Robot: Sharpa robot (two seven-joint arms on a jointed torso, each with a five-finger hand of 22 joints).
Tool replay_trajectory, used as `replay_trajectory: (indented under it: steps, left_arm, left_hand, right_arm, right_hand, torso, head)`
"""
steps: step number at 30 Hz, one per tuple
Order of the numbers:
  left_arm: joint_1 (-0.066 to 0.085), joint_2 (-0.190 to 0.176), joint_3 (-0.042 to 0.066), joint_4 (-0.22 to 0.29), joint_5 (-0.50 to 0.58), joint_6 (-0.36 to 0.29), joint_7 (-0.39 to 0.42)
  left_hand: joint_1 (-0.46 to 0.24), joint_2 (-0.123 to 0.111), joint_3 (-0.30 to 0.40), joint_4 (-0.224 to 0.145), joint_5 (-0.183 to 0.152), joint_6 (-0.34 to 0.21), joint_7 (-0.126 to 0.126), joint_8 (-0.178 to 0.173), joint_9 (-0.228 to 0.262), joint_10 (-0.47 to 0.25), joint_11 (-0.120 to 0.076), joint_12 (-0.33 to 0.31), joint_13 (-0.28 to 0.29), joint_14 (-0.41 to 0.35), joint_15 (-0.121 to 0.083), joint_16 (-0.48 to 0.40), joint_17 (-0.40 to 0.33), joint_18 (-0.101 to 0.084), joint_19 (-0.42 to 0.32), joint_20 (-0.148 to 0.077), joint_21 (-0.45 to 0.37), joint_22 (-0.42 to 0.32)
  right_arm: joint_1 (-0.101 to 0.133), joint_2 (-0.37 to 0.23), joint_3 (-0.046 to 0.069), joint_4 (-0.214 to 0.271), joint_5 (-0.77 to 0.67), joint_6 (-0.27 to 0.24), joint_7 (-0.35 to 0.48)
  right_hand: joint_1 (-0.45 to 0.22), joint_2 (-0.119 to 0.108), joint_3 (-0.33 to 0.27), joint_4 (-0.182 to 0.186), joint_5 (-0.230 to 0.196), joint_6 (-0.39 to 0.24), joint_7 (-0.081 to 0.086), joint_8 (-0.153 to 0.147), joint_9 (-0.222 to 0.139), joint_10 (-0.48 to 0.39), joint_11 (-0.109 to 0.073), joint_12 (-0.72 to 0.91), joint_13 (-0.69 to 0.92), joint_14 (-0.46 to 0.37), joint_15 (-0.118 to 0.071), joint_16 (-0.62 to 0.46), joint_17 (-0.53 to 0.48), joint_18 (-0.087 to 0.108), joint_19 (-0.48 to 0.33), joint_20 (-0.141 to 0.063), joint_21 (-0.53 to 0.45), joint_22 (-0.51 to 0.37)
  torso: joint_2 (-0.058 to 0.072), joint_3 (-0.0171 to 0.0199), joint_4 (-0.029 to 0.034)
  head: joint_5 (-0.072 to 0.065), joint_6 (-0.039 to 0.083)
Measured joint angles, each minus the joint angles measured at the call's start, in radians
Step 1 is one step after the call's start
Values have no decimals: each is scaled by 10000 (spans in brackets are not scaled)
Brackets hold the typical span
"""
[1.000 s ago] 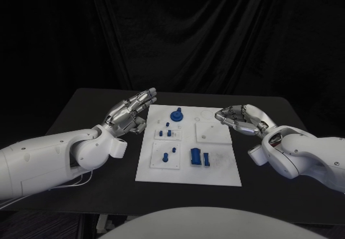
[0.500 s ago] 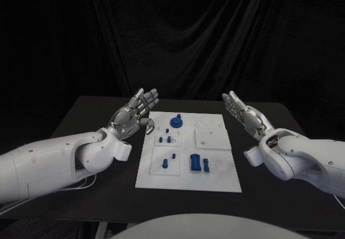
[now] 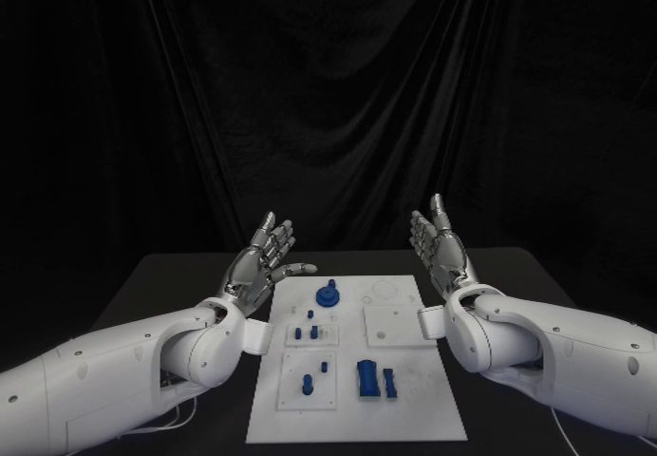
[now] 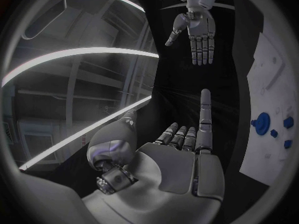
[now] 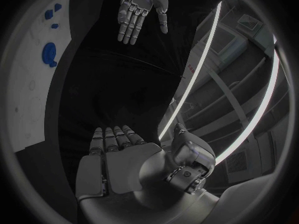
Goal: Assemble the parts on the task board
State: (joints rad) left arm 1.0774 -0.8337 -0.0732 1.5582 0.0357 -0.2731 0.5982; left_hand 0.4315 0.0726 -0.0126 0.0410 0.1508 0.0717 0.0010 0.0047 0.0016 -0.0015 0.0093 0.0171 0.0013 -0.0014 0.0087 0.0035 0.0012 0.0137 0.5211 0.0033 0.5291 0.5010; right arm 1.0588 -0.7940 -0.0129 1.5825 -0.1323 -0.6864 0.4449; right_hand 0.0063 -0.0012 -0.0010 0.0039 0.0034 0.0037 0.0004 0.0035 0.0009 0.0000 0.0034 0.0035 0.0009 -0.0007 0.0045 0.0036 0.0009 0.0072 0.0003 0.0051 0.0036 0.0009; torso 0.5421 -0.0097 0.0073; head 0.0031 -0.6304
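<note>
Against a second ago: uncurls the silver many-fingered right robot hand (image 3: pixel 441 252), then bent in beside the board, now flat with fingers straight and apart, gripping nothing. Finds the silver many-fingered left robot hand (image 3: pixel 260 261) open too and holding nothing. Shows both lifted off the black table (image 3: pixel 178 285), palms turned toward each other, above the far end of the white rectangular task board (image 3: pixel 411 418) and well apart from every part. Allows for a tilt of the head camera as well, so counts none of the board's shift as a move.

Means, as a judgement, no part in hand and no fitting under way. Fits either a pause before reaching in or a withdrawal after placing; cannot tell which.

On the board: sees the round blue knobbed part (image 3: pixel 328 294) at the far end, small blue pegs (image 3: pixel 312 332) standing in an oblong white inset plate (image 3: pixel 296 325), more blue pegs (image 3: pixel 309 385) in the nearer inset plate (image 3: pixel 291 398), and a blue rectangular block (image 3: pixel 369 377) just beside a slim blue bar (image 3: pixel 392 382) on the board's near right. Cannot tell whether block and bar sit in slots or lie loose. Notes a bare square white inset plate (image 3: pixel 393 326) on the right.

Around: black curtain (image 3: pixel 328 114) behind the table. Sees nothing between hands and parts; only the raised arms' own height to close.
</note>
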Motion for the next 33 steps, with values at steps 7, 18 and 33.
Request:
replay_trajectory:
  steps: [7,18,33]
  left_arm:
    - [-160,336,463,58,-106,-2213,-355]
    - [-261,517,717,92,-215,-4259,-710]
    - [-262,518,718,94,-255,-4812,-855]
  left_hand:
    - [-1097,-489,78,-260,-382,-463,2,0,-5,37,-36,-77,-4,0,0,0,3,1,-1321,-26,-1340,-1270]
    - [-2231,-684,116,-330,-1151,-631,2,0,-6,37,-36,-141,-2,0,1,0,5,2,-2683,-29,-2734,-2588]
    - [-3945,-727,131,-370,-1479,-645,-10,1,-3,37,-34,-141,2,0,2,0,-3,3,-4322,-32,-4384,-4149]
  right_arm:
    - [-68,144,115,-121,864,-415,379]
    - [-69,143,116,-127,1220,-628,565]
    - [-69,143,117,-128,1326,-696,626]
  right_hand:
    - [0,0,0,0,0,0,0,0,1,0,0,1,1,0,0,0,1,1,0,0,0,1]
    - [1,0,0,1,0,0,1,0,4,0,0,2,2,0,0,0,2,2,0,1,0,2]
    - [2,0,0,1,1,0,1,1,7,0,0,3,3,0,1,1,3,4,1,1,1,4]
  torso:
    - [16,77,-58]
    - [21,94,-71]
    - [21,97,-73]
  head:
    - [-33,282]
    - [-33,305]
    - [-33,306]
